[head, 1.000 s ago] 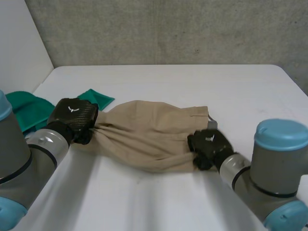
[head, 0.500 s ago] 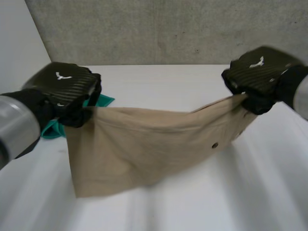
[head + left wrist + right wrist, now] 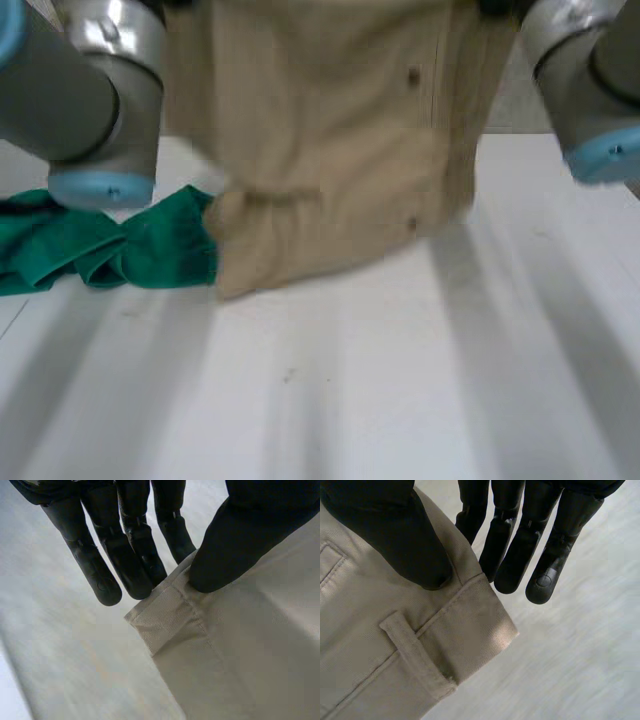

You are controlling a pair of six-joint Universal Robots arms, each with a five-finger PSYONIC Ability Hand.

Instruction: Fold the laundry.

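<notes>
1. A crumpled green cloth (image 3: 120,245) lies on the white table (image 3: 400,380), just beside the lower edge of the beige shorts (image 3: 330,130).
2. The shorts hang spread out between the two arms, with a belt loop (image 3: 415,655) showing.
3. The left hand (image 3: 125,555) pinches one upper corner between thumb and fingers, and the right hand (image 3: 522,555) pinches the waistband corner.

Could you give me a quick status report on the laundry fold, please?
Left hand pinching one corner of beige garment, right hand the other. Garment hanging spread over table. Green cloth beside its lower edge.
</notes>
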